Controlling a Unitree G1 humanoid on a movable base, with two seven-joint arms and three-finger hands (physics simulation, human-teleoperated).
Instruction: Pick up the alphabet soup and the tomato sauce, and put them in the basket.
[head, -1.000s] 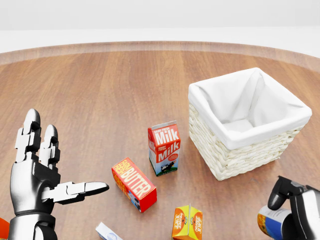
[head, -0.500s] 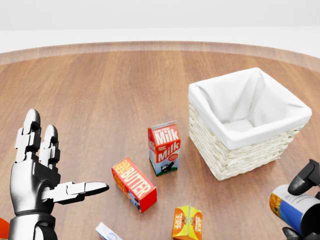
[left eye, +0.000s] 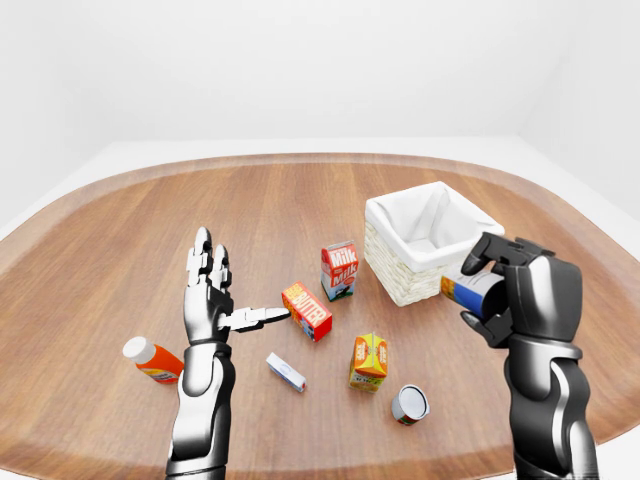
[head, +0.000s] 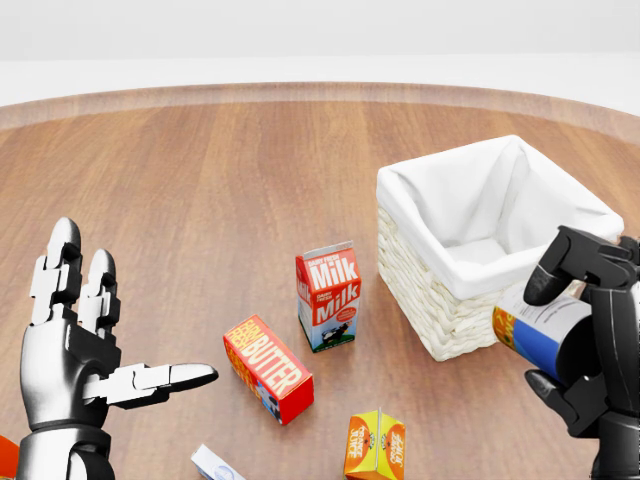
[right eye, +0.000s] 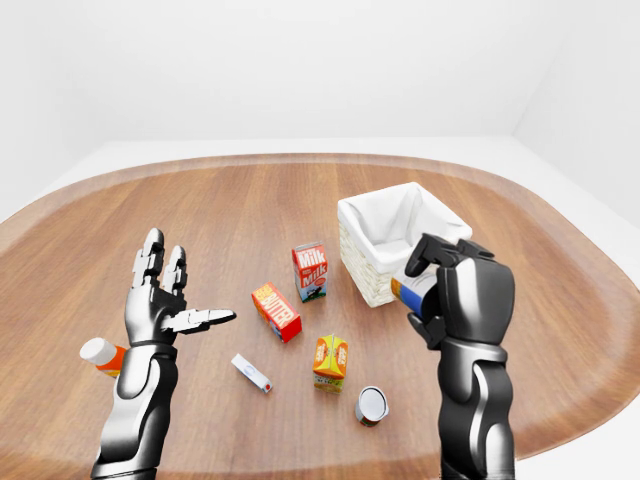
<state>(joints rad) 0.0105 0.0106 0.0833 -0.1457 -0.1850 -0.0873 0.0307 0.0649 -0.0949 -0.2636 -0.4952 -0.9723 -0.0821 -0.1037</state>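
White walls ring a broad oval wooden counter (left eye: 300, 200). In the left-eye view, the basket (left eye: 425, 240), wicker with a white cloth lining, sits right of centre; nothing shows inside it. The right hand (left eye: 520, 290) is raised just right of the basket, its fingers (left eye: 485, 255) closed round a can (left eye: 468, 292) with a blue, white and orange label, tipped on its side and clear of the counter. Which of the two cans this is, the label does not tell. A second can (left eye: 409, 404) lies on the counter near the bottom edge, its silver end facing the camera. Left of the basket stand a milk carton (left eye: 339, 270) and, lower left, a butter box (left eye: 307, 311); an orange carton (left eye: 368, 361) stands below them, a small white box (left eye: 286, 372) lies to its left, and a white-capped bottle (left eye: 153, 360) lies at the far left. The left hand (left eye: 210, 300) is upright and empty, fingers straight, thumb pointing toward the butter.

From the head view, the held can (head: 535, 335) hangs beside the basket's lower right corner, outside the rim (head: 480, 255). The lining falls to a bare white floor.

Through the right eye, the layout is the same, with the can held just below and right of the basket.
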